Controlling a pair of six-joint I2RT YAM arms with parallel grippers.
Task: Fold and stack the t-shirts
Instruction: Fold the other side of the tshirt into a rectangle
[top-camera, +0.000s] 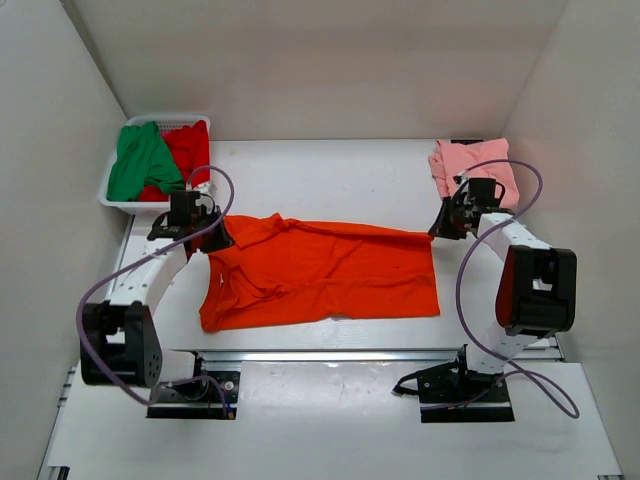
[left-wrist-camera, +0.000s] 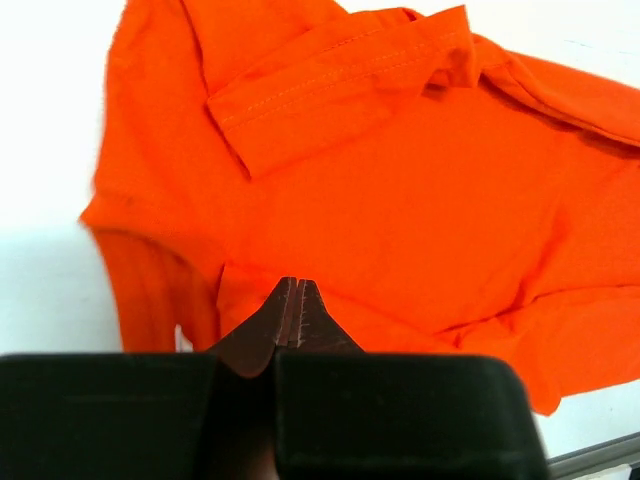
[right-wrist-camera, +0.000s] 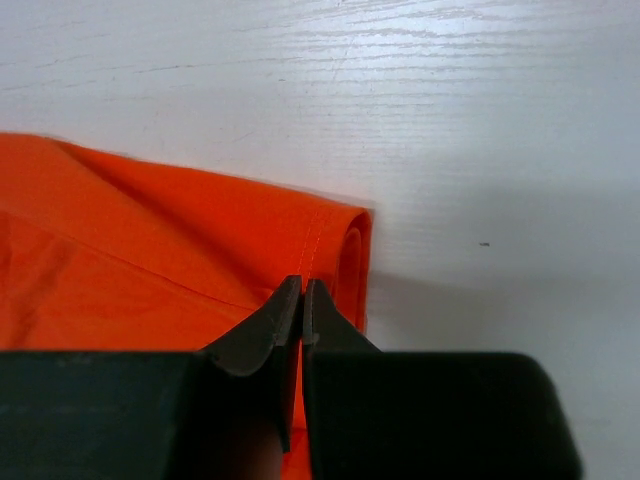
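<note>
**Left claw**: the basket stands just beyond it and to its left, hard against the side wall. Bare table lies open beyond it and to its right.

**Between the claws:** the orange shirt covers the near side.

**Right claw**: the pink shirt lies folded just beyond it. A bare strip is open on its near side, past the orange shirt's edge.

No text, label, brand, number or sign can be read anywhere in the three views; every visible surface is plain and unmarked.
</note>
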